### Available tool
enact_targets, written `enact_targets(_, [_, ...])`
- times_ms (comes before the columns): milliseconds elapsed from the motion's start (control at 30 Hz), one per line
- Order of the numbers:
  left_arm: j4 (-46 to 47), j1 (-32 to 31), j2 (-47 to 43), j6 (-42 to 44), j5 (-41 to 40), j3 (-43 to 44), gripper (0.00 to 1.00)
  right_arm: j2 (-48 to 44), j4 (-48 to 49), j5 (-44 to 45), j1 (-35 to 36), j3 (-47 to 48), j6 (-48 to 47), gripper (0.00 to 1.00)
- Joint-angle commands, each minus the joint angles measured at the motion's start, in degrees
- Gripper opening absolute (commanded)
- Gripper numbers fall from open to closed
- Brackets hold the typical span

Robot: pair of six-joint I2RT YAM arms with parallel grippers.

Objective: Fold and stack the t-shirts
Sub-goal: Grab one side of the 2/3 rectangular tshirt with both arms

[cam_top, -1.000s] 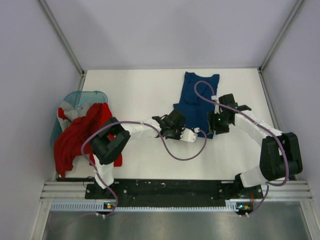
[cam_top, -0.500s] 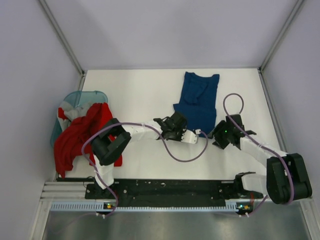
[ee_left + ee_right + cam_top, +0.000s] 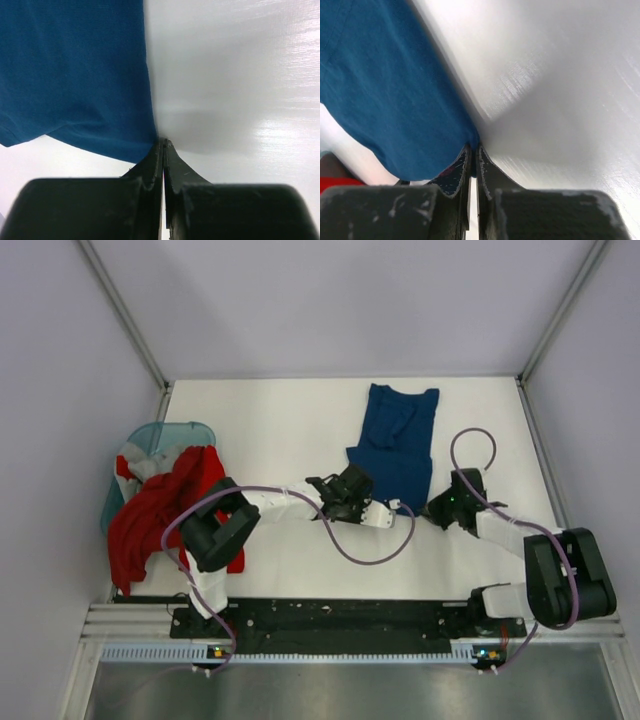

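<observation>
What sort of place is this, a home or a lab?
Probably a robot test cell: a white table boxed in by plain panels, left arm and right arm bolted to a rail, a blue shirt laid out.

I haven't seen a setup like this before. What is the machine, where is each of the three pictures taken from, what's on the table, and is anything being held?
These are two robot arms bolted side by side at the near edge of a white table. Each arm ends in a two-finger gripper. The wide picture looks down from above and behind the arms, with the left arm on the left. The two close-ups come from a camera on each wrist, looking along that arm's own fingers. A blue t-shirt lies spread out on the table. At the left edge a red t-shirt spills out of a teal basket, with some pale cloth beside it. The left gripper and right gripper are both shut, and each appears to pinch the blue t-shirt's near edge.
</observation>
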Motion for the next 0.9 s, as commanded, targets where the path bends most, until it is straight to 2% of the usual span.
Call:
enact_targets(0, [-3.6,-0.05,-2.56,-0.78,0.66,1.41,0.1,-0.5,2.67,-2.56,-0.42,-1.51,-1.29,0.0])
enact_targets(33, [-4.05,0.13,-2.47,-0.7,0.57,1.59,0.21,-1.47,2.23,-2.39,-0.68,-1.69,-2.17,0.0])
enact_targets(100, [-4.14,0.22,-2.3,0.44,0.22,1.6,0.28,-2.88,1.53,-2.56,-1.03,-2.13,-3.57,0.0])
enact_targets(267, [-2.21,0.22,0.25,0.89,-1.1,2.82,0.29,-1.66,0.39,-6.34,-1.92,-0.29,-7.35,0.0])
enact_targets(433, [-0.89,0.22,3.32,1.76,-6.37,3.79,0.29,-0.77,-0.14,-7.66,-2.09,1.38,-9.55,0.0])
enact_targets(500, [-0.89,0.22,4.2,2.03,-6.9,3.79,0.26,-0.34,-0.41,-8.1,-2.18,2.08,-10.78,0.0])
enact_targets(533, [-1.06,0.13,4.64,2.11,-6.99,3.88,0.19,-0.07,-0.67,-8.54,-2.18,2.44,-11.4,0.0])
enact_targets(567, [-1.15,0.13,4.91,2.03,-6.99,3.79,0.05,0.19,-0.84,-8.98,-2.27,2.79,-12.1,0.0])
enact_targets(600, [-1.33,0.13,4.74,1.68,-6.82,3.7,0.0,0.54,-1.28,-9.68,-2.18,3.31,-12.8,0.0])
enact_targets(733, [-5.27,0.13,1.41,-1.04,-4.36,3.7,0.0,0.37,-5.75,-12.4,-2.18,5.6,-17.1,0.0])
enact_targets(867, [-12.03,-0.22,-3.69,-5.08,0.37,3.7,0.0,-4.18,-12.69,-13.64,-0.43,6.75,-20.71,0.0])
